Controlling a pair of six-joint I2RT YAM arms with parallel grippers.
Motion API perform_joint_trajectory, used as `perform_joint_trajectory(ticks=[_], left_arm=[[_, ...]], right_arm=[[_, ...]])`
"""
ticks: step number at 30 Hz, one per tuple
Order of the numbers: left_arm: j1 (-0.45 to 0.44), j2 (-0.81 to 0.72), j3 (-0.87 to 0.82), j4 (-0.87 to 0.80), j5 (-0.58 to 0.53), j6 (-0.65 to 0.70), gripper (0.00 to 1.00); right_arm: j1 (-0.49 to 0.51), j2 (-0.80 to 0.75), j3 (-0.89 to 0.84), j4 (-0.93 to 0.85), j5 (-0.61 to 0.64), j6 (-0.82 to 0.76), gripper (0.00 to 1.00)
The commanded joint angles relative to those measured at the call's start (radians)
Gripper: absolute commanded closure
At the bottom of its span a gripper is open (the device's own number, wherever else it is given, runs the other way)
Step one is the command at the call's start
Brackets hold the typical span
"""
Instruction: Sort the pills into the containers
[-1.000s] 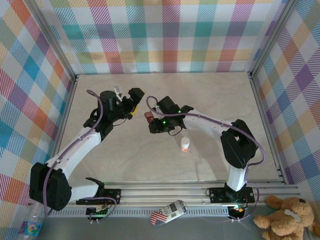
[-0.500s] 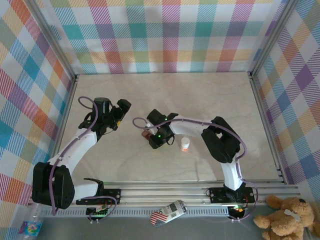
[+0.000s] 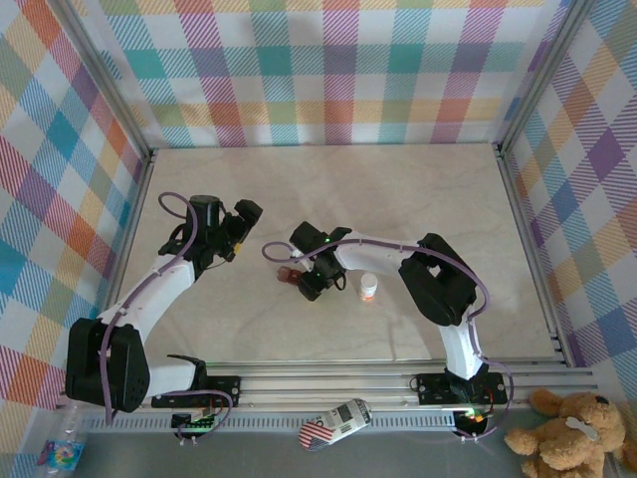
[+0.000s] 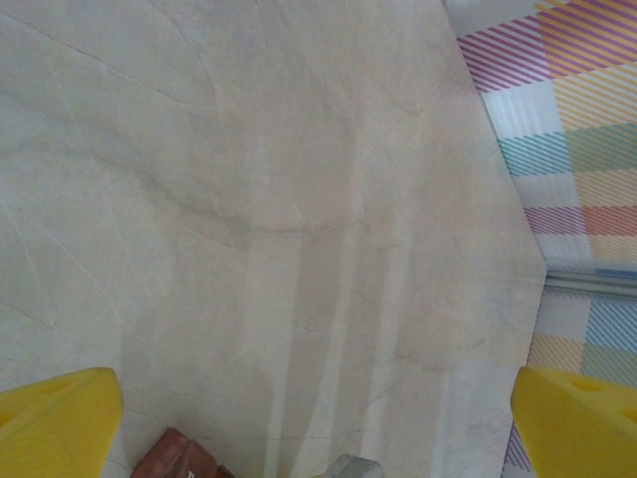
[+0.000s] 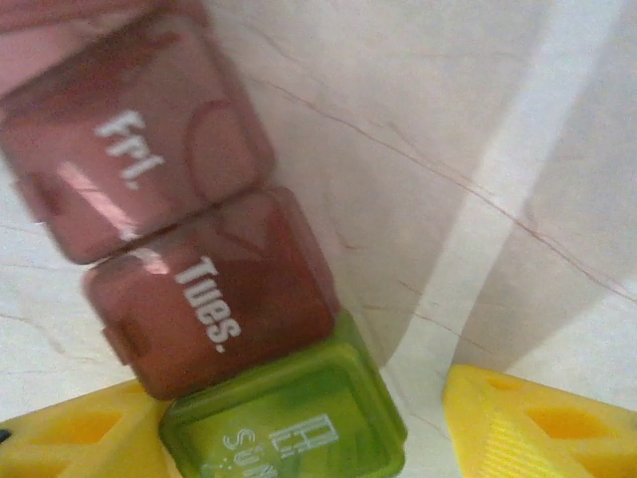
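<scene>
left gripper (image 4: 318,418) spread wide, right gripper (image 5: 299,426) parted around green end of containers (image 5: 209,299)

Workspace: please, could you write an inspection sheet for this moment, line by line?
Surface: pale marbled table, no spill seen.
Job's things: containers, lids look shut, marked Fri., Tues., Sun; pills: nothing seen.
Clutter: white bottle standing apart from the containers.
Hands: left hand open, empty; right hand open around the green end box.
Cables: purple cables loop along both arms.
Surroundings: plaid walls; teddy bear beyond the near rail.
</scene>
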Motion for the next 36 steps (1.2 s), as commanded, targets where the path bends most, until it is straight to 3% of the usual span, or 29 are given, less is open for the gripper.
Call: perform_joint_trajectory(ticks=[1, 10, 21, 27, 36], left_arm=[[0.008, 0.008, 0.006, 0.01, 0.016, 0.007, 0.0], [0.008, 0.014, 0.016, -0.005, 0.029, 0.023, 0.0], [-0.004, 0.062, 0.115, -0.274, 0.078, 0.242, 0.0], [-0.077, 0.023, 0.107, -0.387, 0.019, 0.35, 0.01], [-0.204, -0.018, 0.076, -0.469, -0.068, 0.453, 0.04]], right_arm=[[-0.021, 0.007, 0.017, -0.099, 0.128, 0.004, 0.33], [-0.096, 0.027, 0.117, -0.151, 0.144, 0.066, 0.34], [-0.138, -0.07, 0.159, -0.182, -0.033, 0.152, 0.33], [-0.148, 0.015, 0.24, -0.174, -0.107, 0.185, 0.32], [-0.148, 0.102, 0.263, -0.151, -0.111, 0.201, 0.3]])
